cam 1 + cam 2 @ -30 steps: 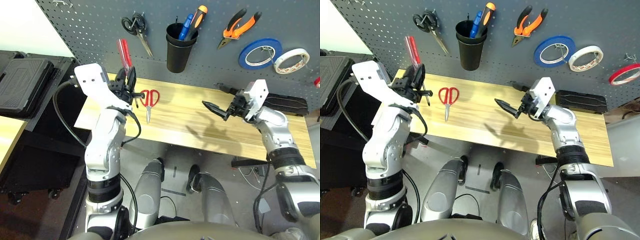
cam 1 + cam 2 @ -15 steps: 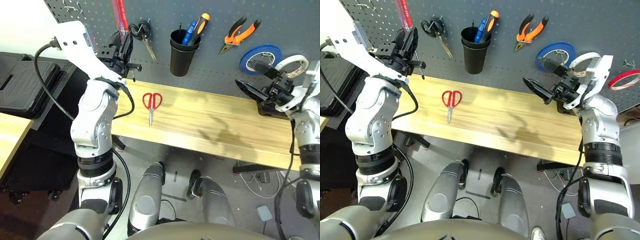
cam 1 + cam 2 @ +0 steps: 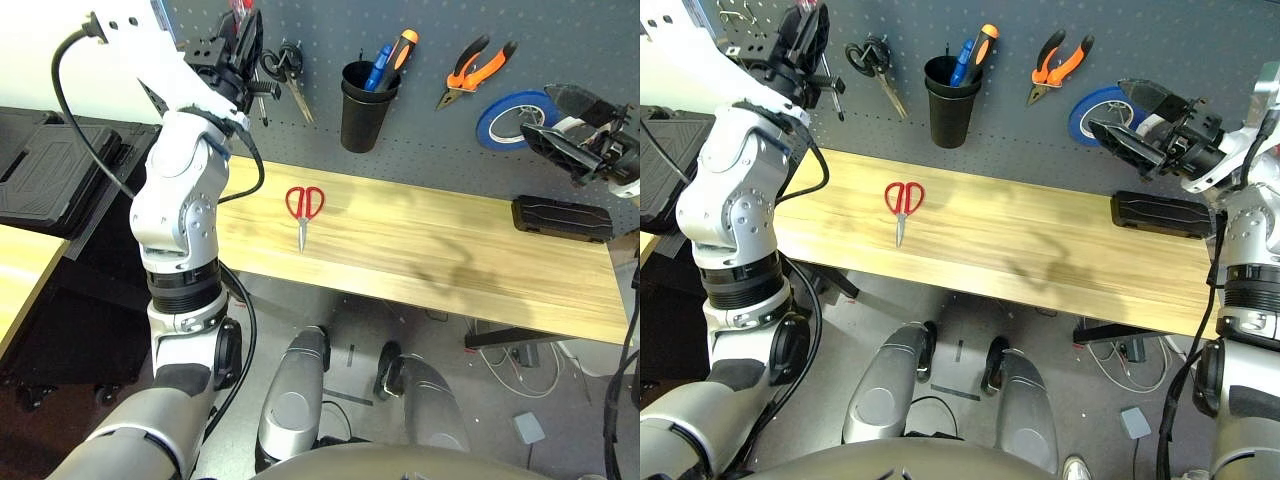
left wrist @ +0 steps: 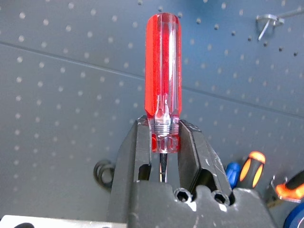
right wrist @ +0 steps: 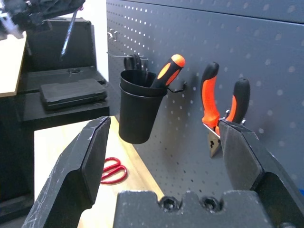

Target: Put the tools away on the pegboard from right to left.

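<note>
My left gripper (image 4: 164, 137) is shut on the slim red-handled screwdriver (image 4: 162, 71), just below the handle. It is raised in front of the upper left of the dark grey pegboard (image 3: 600, 40), with the handle pointing up and the shaft (image 3: 830, 75) hanging down. The red-handled scissors (image 3: 303, 203) lie flat on the wooden table (image 3: 420, 250), left of centre. The orange-and-black pliers (image 3: 478, 65) hang on the board. My right gripper (image 3: 1130, 120) is open and holds nothing. It is held high at the right, in front of the tape rolls.
A black cup (image 3: 362, 100) with blue and orange-handled tools hangs mid-board, and black-handled scissors (image 3: 285, 70) hang to its left. A blue tape roll (image 3: 515, 105) hangs behind the right gripper. A flat black case (image 3: 562, 217) lies at the table's right. Bare metal hooks (image 4: 268, 23) stick out near the screwdriver.
The left arm has lifted the screwdriver higher, to the upper left of the pegboard. The right gripper, still open, has risen and swung right off the table.
</note>
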You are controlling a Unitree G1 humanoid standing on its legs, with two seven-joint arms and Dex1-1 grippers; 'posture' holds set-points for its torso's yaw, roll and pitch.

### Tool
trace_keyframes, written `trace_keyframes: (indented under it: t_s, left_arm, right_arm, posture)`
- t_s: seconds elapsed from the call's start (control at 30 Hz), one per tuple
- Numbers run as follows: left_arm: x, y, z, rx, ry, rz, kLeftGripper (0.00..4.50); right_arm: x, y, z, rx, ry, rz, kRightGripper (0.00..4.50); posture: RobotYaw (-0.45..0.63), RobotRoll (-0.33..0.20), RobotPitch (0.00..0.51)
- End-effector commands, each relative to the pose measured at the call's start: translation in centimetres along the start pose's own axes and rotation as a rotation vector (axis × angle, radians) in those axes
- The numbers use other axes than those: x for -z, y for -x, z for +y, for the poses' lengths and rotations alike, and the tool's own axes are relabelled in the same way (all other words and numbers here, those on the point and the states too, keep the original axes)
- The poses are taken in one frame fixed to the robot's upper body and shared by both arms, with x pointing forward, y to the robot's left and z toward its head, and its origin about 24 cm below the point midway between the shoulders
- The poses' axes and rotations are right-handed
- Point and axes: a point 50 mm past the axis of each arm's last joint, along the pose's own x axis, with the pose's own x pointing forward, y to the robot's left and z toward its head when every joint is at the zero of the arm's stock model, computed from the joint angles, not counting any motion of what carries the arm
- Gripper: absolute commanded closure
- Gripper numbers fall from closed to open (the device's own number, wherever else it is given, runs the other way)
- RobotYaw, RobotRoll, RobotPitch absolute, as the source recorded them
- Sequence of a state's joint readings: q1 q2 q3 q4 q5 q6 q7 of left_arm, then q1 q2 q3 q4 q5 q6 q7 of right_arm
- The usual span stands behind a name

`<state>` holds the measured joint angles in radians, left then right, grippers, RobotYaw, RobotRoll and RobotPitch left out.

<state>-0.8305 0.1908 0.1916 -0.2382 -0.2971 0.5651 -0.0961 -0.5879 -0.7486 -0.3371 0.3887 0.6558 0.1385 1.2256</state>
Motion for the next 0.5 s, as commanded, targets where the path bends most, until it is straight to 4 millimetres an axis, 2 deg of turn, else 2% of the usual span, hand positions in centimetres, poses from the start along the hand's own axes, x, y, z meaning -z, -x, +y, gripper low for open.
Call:
trace_keyframes:
  t_s: [0.03, 0.33, 0.5]
  left_arm:
    - [-0.5, -0.9, -0.5, 0.016, 0.032, -0.035, 3.68]
    - [-1.3, -4.3, -2.1, 0.024, 0.120, -0.111, 3.68]
    - [-0.4, -6.0, -4.0, 0.042, 0.173, -0.119, 3.68]
  right_arm:
    - [-1.1, 0.1, -0.3, -0.007, 0.029, 0.003, 0.00]
    - [-0.4, -0.8, 0.1, -0.013, 0.036, 0.005, 0.00]
    - [-0.1, -1.6, 0.1, 0.001, 0.063, -0.024, 0.00]
  posture:
    - [0.19, 0.000, 0.166]
    - [0.19, 0.000, 0.168]
    - [0.18, 0.000, 0.170]
